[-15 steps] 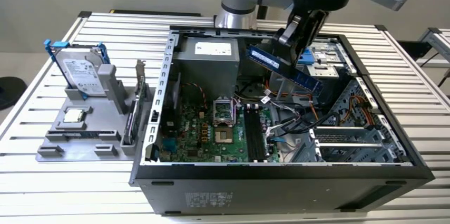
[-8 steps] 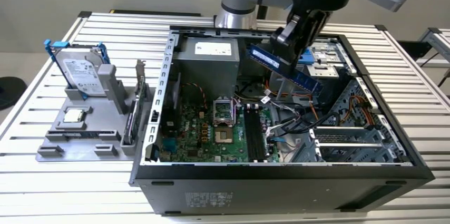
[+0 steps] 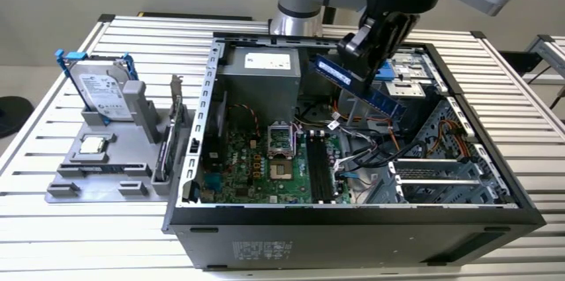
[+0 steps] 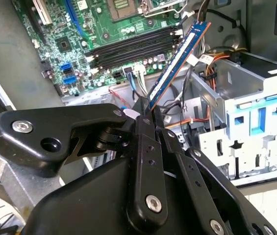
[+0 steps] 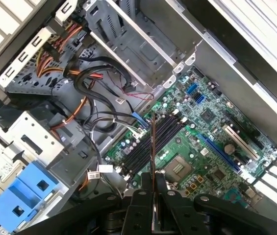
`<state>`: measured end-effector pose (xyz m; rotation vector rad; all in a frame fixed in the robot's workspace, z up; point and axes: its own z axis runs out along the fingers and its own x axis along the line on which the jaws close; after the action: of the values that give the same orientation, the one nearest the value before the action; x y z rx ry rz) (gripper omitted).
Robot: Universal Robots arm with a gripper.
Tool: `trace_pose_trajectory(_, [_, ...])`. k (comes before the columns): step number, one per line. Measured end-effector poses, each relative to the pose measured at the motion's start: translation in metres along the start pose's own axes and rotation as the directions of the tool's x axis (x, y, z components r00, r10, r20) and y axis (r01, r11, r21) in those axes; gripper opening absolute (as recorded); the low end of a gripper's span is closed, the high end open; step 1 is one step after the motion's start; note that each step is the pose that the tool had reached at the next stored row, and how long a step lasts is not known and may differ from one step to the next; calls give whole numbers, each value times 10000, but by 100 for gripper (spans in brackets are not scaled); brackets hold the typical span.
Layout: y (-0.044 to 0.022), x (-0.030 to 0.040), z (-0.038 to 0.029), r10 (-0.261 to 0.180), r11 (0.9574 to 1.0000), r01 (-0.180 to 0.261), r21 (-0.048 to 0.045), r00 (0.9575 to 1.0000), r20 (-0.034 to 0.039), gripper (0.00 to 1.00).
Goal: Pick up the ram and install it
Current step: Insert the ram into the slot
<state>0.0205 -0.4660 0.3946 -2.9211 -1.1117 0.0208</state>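
Gripper of mine clamped on ram, mid-air over open computer case, clear of walls, memory slots below.

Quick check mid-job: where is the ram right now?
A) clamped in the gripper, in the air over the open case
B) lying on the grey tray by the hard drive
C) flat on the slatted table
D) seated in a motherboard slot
A: the gripper is shut on the ram, which hangs tilted over the case, clear of the memory slots.
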Motion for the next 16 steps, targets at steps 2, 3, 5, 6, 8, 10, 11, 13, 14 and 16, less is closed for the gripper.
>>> trace_pose_trajectory(2, [0, 0, 0, 119, 9999, -119, 0, 9999, -2, 0])
trace_pose_trajectory(3, [0, 0, 0, 177, 9998, -177, 1, 9998, -3, 0])
trace_pose_trajectory(5, [0, 0, 0, 295, 9996, -295, 1, 9996, -5, 0])
trace_pose_trajectory(6, [0, 0, 0, 355, 9994, -355, 2, 9994, -6, 0])
trace_pose_trajectory(8, [0, 0, 0, 474, 9989, -474, 4, 9989, -10, 0])
trace_pose_trajectory(10, [0, 0, 0, 591, 9983, -591, 4, 9983, -12, 0])
trace_pose_trajectory(11, [0, 0, 0, 650, 9979, -650, 5, 9979, -13, 0])
trace_pose_trajectory(13, [0, 0, 0, 772, 9970, -772, 6, 9970, -15, 0])
trace_pose_trajectory(14, [0, 0, 0, 830, 9965, -830, 6, 9965, -16, 0])
trace_pose_trajectory(16, [0, 0, 0, 956, 9954, -956, 7, 9954, -18, 0])
